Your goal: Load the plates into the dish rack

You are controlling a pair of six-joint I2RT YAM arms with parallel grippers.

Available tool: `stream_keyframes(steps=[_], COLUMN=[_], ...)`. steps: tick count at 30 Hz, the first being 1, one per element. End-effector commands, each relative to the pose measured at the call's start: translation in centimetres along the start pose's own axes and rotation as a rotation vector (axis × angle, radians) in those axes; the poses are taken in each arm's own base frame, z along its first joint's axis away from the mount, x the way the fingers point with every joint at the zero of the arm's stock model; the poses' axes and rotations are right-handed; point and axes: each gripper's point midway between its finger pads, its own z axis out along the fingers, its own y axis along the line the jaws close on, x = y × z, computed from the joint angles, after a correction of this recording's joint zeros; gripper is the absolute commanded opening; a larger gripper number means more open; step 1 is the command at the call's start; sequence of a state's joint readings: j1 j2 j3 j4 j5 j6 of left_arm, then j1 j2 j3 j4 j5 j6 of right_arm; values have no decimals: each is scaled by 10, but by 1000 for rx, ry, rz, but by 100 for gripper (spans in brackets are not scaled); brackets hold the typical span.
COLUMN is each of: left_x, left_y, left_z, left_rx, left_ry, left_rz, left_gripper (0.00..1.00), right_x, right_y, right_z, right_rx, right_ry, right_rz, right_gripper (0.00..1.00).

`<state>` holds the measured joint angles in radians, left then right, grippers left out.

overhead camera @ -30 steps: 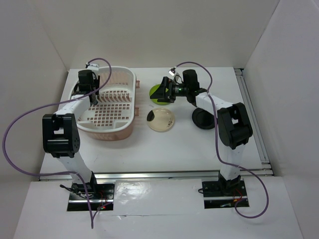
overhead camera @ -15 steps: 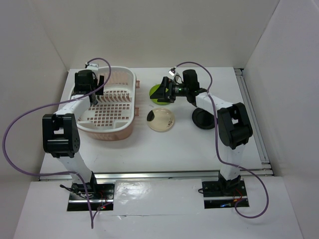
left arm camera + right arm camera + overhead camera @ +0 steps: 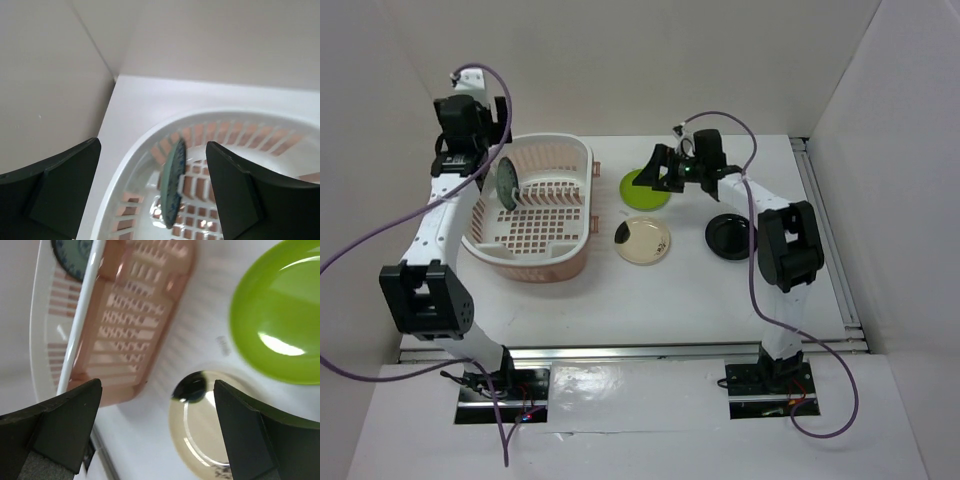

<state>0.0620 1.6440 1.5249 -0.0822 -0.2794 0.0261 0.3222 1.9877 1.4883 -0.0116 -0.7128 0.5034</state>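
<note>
The left claw (image 3: 152,145) stands wide open with nothing in it, raised over the far left corner of the dish rack (image 3: 545,258). Straight below it, between the spread fingers but well clear of them, the blue-grey plate (image 3: 172,182) stands on edge in one of the rack's upright slots. The right claw (image 3: 157,387) is just as wide and empty, hanging over the bench (image 3: 670,300) just off the rack's right wall. The lime green plate (image 3: 280,335) lies flat beneath it, the cream plate (image 3: 200,432) lies flat to one side of it, and the black plate (image 3: 730,237) sits behind it, beside its own forearm. The plates look rigid, glossy and light, so they are probably slick and liable to chip if dropped. Lying flat, each offers only its raised rim, so one finger would have to slip under the lip and pinch the edge. The green and cream rims lie near each other, which leaves little room there, while their outer rims face open bench. The slots beside the standing plate appear free, though the rack's wall must be cleared going in.
</note>
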Motion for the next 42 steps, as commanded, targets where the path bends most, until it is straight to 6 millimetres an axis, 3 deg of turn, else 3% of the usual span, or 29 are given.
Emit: stream_keyframes(steps=[1,3,4,5,10,13,15,19,23,26,27,31,36,37,40,42], left_x=[-47,-53,-48,-44,-44,-40,-43,-49,-56,-47,-53,-47,-33,-31,-26,-23], left_y=[-7,-29,-55,-65,-94,-93,-98,-97,-115,-124,-125,-125,-113,-109,-97,-96], left_z=[-42,-62,-73,-79,-100,-102,-110,-117,-134,-136,-139,-137,-123,-123,-112,-112], left_rx=[96,237,389,453,614,593,636,632,781,827,848,839,716,685,594,579], left_ry=[-65,-78,-67,-60,-33,4,0,23,20,59,44,56,81,85,86,97], left_rz=[-130,-177,-180,-178,-366,-448,-444,-502,-506,-530,-524,-528,-539,-543,-551,-552], left_gripper=[100,100,100,100,100,100,100,100,100,100,100,100,100,100,100,100], right_x=[-55,-67,-69,-71,-60,-52,-43,-38,-30,-22,-15,-7,4,-1,0,9], right_y=[-37,-56,-75,-77,-123,-133,-150,-158,-167,-176,-175,-180,-185,-183,-187,-194], right_z=[-25,-27,-29,-27,-23,-16,-13,-9,-4,0,4,11,23,24,25,29], right_rx=[101,146,178,181,252,252,268,271,273,280,279,284,288,284,294,302], right_ry=[-117,-135,-139,-135,-108,-87,-69,-62,-59,-43,-29,-24,-13,-21,-28,-17], right_rz=[-21,2,27,31,75,92,109,116,120,135,139,160,175,167,187,226], right_gripper=[100,100,100,100,100,100,100,97,95,88,84,66,66,66,63,56])
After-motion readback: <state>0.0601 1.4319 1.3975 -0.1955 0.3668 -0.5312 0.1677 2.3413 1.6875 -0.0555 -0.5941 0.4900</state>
